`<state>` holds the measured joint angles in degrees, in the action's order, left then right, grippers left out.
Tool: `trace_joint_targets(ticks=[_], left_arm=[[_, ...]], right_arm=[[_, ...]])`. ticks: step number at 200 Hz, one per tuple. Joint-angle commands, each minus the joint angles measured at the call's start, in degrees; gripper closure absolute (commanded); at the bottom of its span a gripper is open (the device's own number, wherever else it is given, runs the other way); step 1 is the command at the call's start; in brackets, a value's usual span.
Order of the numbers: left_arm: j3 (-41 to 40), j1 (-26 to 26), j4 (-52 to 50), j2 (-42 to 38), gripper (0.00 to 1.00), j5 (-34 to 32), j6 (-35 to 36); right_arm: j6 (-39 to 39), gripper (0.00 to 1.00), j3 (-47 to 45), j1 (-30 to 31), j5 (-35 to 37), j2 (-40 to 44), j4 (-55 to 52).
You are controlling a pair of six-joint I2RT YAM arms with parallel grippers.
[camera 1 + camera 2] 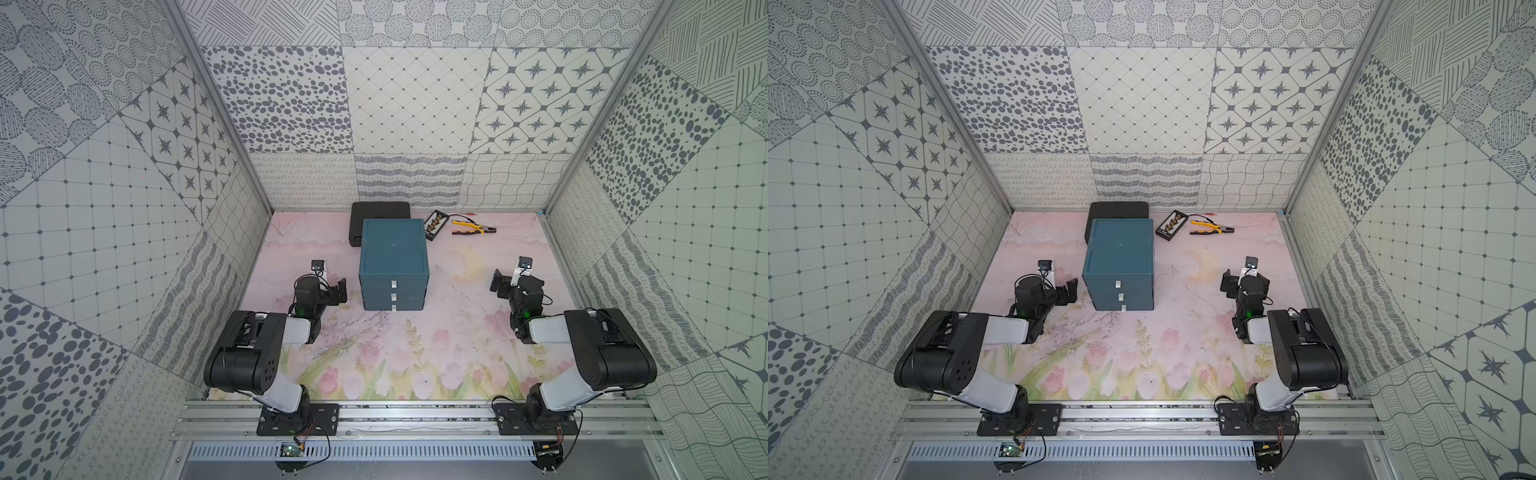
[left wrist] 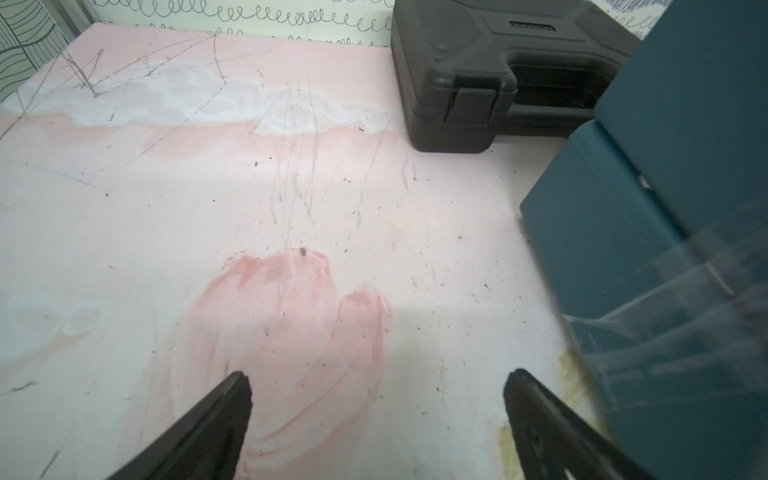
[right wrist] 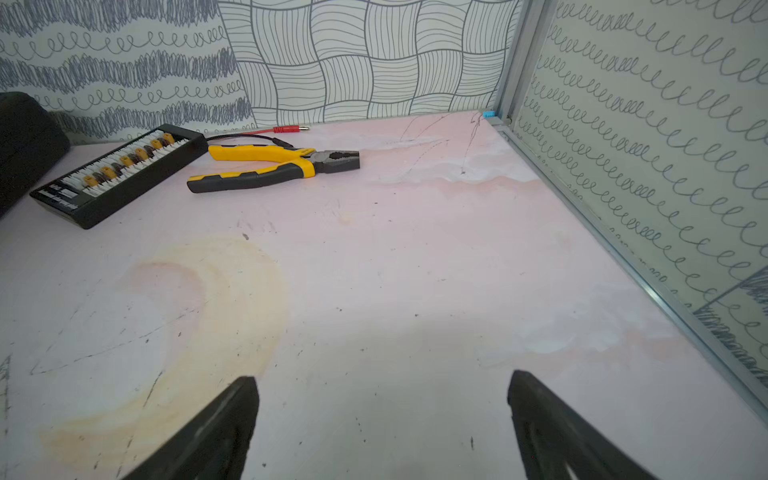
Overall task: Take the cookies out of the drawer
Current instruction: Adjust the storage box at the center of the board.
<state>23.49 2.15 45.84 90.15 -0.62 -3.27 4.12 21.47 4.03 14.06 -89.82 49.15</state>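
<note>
The cookies: none visible in any view. Judged to lie inside the dark teal three-drawer plastic cabinet [image 1: 394,249] at the centre of both top views. All three drawers sit flush, so which one holds them cannot be told. The small white pull tabs [image 1: 393,296] are stacked down its front, facing the lower edge of the frame and the arm bases, presumably so either arm can hook a tab and draw straight back.

Left arm's fingers [image 2: 216,428]: apart, nothing between them, over bare mat just left of the cabinet. Right arm's fingers [image 3: 220,436]: likewise apart and empty, well to the cabinet's right. Both arms are folded low, flanking the cabinet. Reads as a ready pose, no step begun.

Clutter sits upper centre, behind the cabinet. A black moulded hard plastic case [image 1: 380,220] is close behind its rear; contact cannot be told. A slim black tray of small brown pieces [image 1: 435,224] lies near its upper right corner. Yellow-handled pliers [image 1: 473,228] are further right, with a thin red-tipped lead [image 3: 286,129] beside them. All are out of the pull path.

The surface [image 1: 415,357]: pink printed mat, tulips along the lower edge, pale yellow crescent right of centre; scuffed, scratched, speckled. Room: grey-on-white patterned wall panels on three sides, aluminium corner posts, and a rail along the bottom carrying both bases.
</note>
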Motion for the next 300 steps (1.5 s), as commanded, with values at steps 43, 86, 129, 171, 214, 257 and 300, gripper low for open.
trace_joint_targets(ticks=[43, 86, 129, 171, 214, 257, 300], left_arm=[[0.4, -0.4, 1.7, -0.1, 0.01, 0.8, 0.5], [0.4, -0.4, 1.7, -0.1, 0.01, 0.8, 0.5], [0.4, -0.4, 1.7, 0.0, 0.01, 0.6, 0.5], [8.1, 0.1, -22.0, -11.2, 0.01, -13.7, -8.2], [12.7, 0.1, -39.7, -23.8, 0.01, -6.0, -26.2], [21.4, 0.1, -49.9, -25.9, 0.02, 16.3, -31.1], [21.3, 0.3, -44.2, -29.3, 0.01, 30.8, -37.9]], right_arm=[[0.3, 0.02, 0.5, -0.2, 0.1, 0.9, 1.6], [0.3, 0.02, 0.5, -0.2, 0.1, 0.8, 1.6], [0.3, 0.02, 0.4, -0.2, 0.1, 0.9, 1.6], [0.3, 0.02, 3.2, 1.0, 0.6, 10.5, -12.3], [12.1, 0.02, 8.5, 2.2, -0.1, 27.0, -42.3], [24.5, 0.02, 12.1, 2.5, -19.9, 40.7, -58.6], [33.2, 0.02, 13.2, 14.4, -21.5, 41.2, -60.6]])
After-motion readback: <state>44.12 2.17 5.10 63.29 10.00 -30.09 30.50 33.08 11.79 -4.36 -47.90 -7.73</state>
